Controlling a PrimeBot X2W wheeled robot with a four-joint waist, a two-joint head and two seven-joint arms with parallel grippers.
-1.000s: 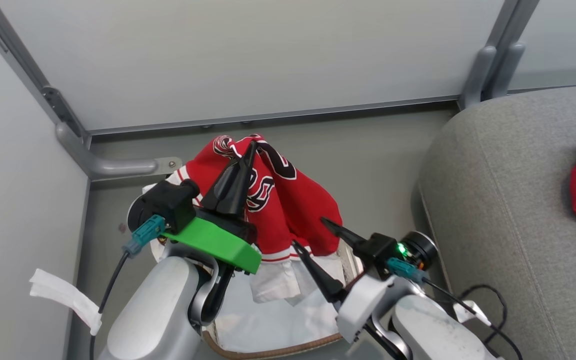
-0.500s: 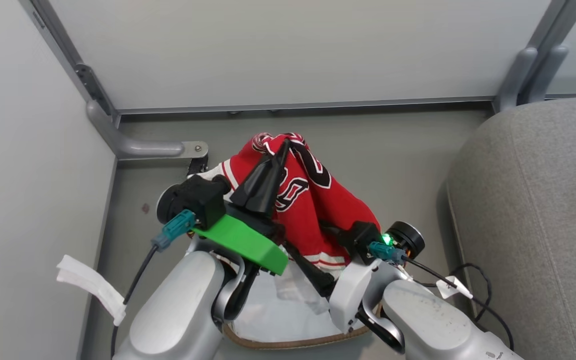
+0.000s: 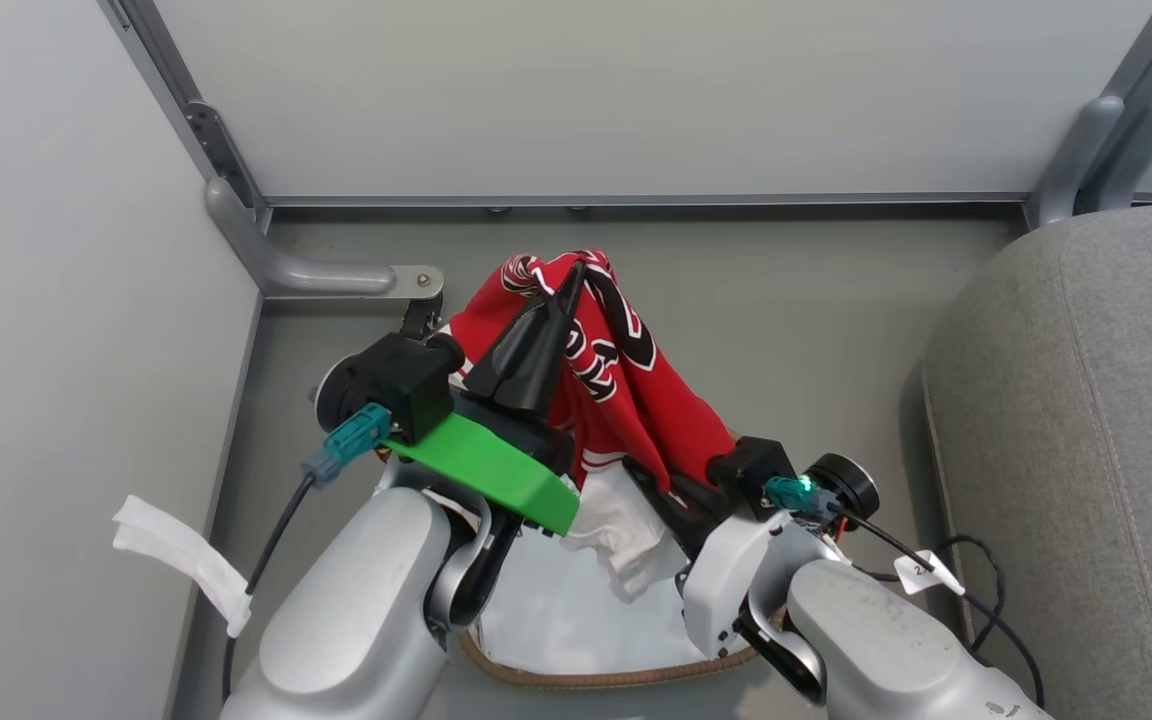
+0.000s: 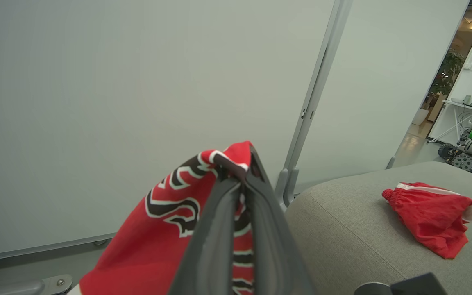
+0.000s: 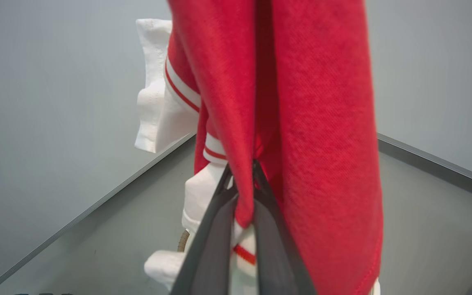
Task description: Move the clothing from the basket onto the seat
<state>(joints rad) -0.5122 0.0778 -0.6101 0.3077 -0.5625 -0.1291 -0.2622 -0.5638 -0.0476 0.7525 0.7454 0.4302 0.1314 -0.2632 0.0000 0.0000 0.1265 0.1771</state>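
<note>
Hanging over the white-lined basket with a brown woven rim (image 3: 586, 682), the bright red basketball jersey (image 3: 641, 410) is clamped at its top fold by the left pincer (image 3: 572, 275) and at a lower fold by the right pincer (image 5: 242, 172). Red shorts (image 4: 428, 217) are laid on the large grey woven-fabric seat (image 3: 1086, 400).

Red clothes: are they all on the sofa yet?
Partly. The red shorts already lie on the grey seat. The red jersey is in hand: the left claw and the right claw both pinch it, holding it up over the basket. Left to do: carry the jersey to the seat and let go.
</note>
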